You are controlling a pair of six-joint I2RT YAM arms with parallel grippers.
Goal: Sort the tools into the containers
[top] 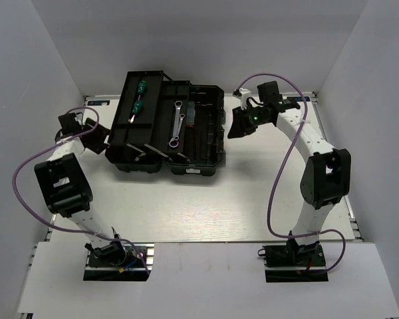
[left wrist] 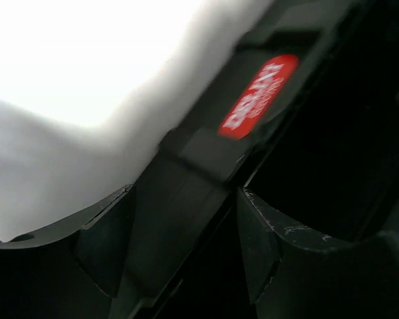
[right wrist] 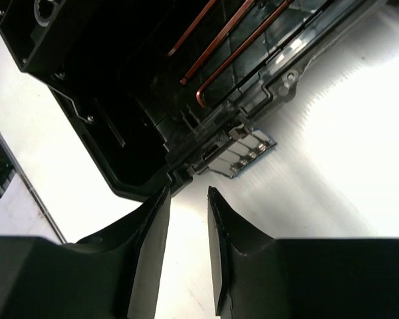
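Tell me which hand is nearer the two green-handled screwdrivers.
Left. The left hand sits at the left edge of the toolbox, by the tray holding the screwdrivers; the right hand is off its right side.

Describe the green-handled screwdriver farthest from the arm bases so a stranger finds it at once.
Find the open black toolbox in the middle of the table. Its leftmost tray holds two green-handled screwdrivers. Take the far screwdriver, close to the tray's back edge; the near screwdriver lies just in front of it, and the silver wrenches lie to their right.
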